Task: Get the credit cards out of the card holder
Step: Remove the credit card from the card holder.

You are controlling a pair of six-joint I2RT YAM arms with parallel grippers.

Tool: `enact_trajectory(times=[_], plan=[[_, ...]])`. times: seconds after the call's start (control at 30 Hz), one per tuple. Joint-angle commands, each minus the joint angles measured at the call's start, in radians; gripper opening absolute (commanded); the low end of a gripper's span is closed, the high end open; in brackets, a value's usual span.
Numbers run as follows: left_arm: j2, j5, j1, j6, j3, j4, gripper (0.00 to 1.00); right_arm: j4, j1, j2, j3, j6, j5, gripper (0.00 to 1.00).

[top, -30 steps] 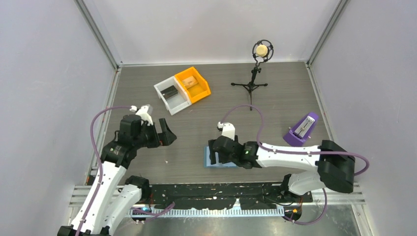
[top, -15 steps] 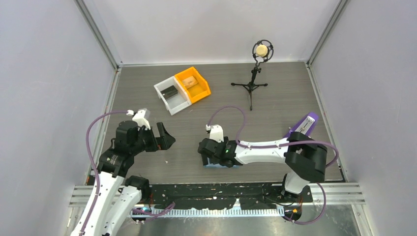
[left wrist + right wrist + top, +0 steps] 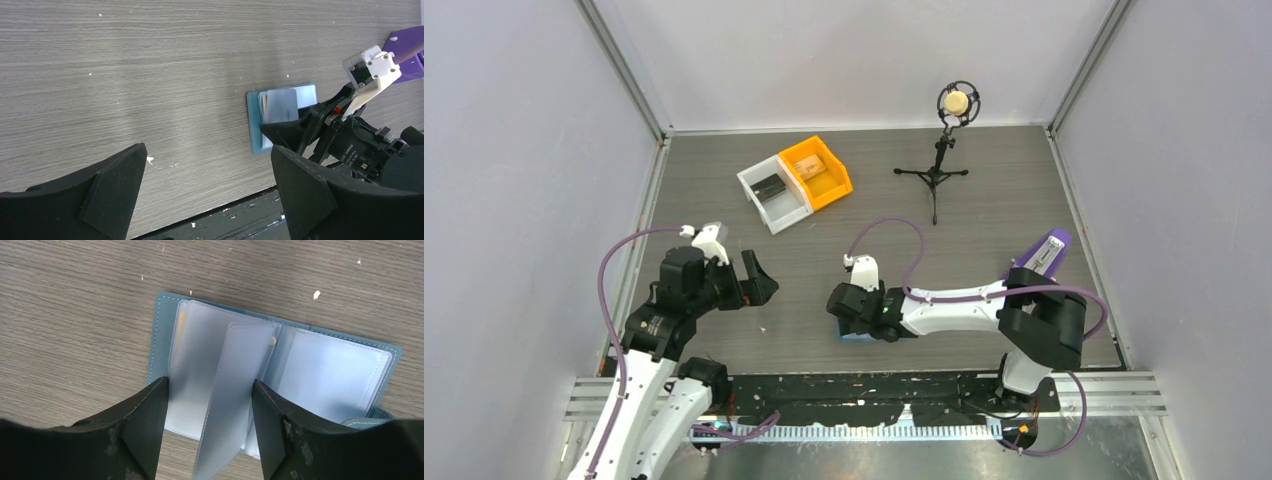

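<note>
Blue card holder (image 3: 335, 370), sleeves (image 3: 215, 365) between spread right tool (image 3: 209, 390); left tool (image 3: 207, 155) wide apart.

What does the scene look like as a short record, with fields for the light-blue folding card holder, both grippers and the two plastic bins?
Light-blue folding card holder: open flat on the grey wood-grain table
Clear plastic sleeves: one standing up
Right gripper: jaws apart, astride the sleeves
Left gripper: open, empty, apart from the holder
White plastic bin: black card inside
Orange plastic bin: tan card inside
</note>
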Motion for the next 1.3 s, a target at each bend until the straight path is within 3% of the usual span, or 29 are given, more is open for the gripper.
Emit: enact_trajectory(times=[0.0,0.17,0.3,0.43,0.57,0.7,0.87,1.0,1.17,1.27], plan=[[-0.001,0.003,-0.003,0.023,0.040,0.001,1.00,0.048,0.003,-0.041,-0.041,0.021,-0.016,0.42],[0.017,0.021,-0.002,0.024,0.038,0.008,1.00,0.077,0.003,-0.074,-0.057,0.020,-0.025,0.39],[0.029,0.033,-0.003,0.023,0.038,0.012,1.00,0.080,0.003,-0.092,-0.055,0.019,-0.041,0.51],[0.045,0.073,-0.002,0.022,0.032,0.028,1.00,0.083,0.003,-0.106,-0.052,0.013,-0.052,0.53],[0.068,0.130,-0.002,0.022,0.040,0.026,1.00,0.084,0.002,-0.111,-0.054,0.010,-0.062,0.61],[0.074,0.172,-0.002,0.012,0.043,0.031,0.98,0.084,0.003,-0.120,-0.061,0.018,-0.062,0.59],[0.074,0.252,-0.002,-0.029,-0.004,0.108,0.92,0.073,0.003,-0.149,-0.065,0.021,-0.057,0.71],[0.093,0.311,-0.003,-0.067,-0.045,0.164,0.88,0.050,0.003,-0.185,-0.077,0.017,-0.022,0.71],[0.101,0.322,-0.003,-0.078,-0.058,0.181,0.86,0.039,0.001,-0.217,-0.108,0.006,0.011,0.59],[0.106,0.312,-0.003,-0.079,-0.065,0.185,0.84,0.012,-0.001,-0.245,-0.115,-0.008,0.040,0.60]])
